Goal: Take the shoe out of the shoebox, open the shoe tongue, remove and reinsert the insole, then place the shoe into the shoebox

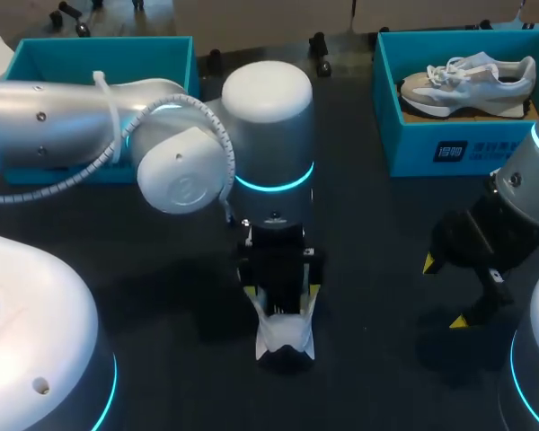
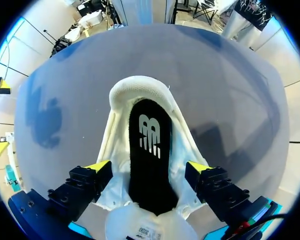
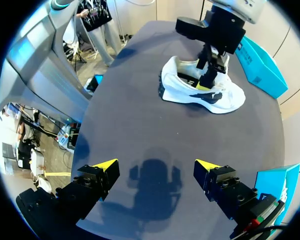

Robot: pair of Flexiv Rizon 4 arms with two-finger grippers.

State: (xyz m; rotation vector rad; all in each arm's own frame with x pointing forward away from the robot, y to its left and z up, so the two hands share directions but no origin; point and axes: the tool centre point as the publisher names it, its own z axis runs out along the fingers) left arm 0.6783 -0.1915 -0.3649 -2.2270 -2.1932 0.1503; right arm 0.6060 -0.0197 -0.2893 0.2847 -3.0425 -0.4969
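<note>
A white shoe (image 1: 286, 339) lies on the dark table near its front middle, its tongue pulled back. Its black insole (image 2: 150, 150) lies inside the shoe, seen through the wide opening. My left gripper (image 1: 283, 289) hangs right over the shoe, open, with one yellow-tipped finger (image 2: 97, 166) on each side of the opening (image 2: 149, 166). In the right wrist view, the same shoe (image 3: 200, 87) lies ahead with my left gripper (image 3: 210, 75) dipped into it. My right gripper (image 1: 444, 292) is open over bare table at the right (image 3: 156, 164), holding nothing.
A teal shoebox (image 1: 431, 148) at the back right holds a second, grey-and-white shoe (image 1: 467, 79). Another teal shoebox (image 1: 99, 49) stands at the back left, partly hidden by my left arm. Bare dark table lies between the two grippers.
</note>
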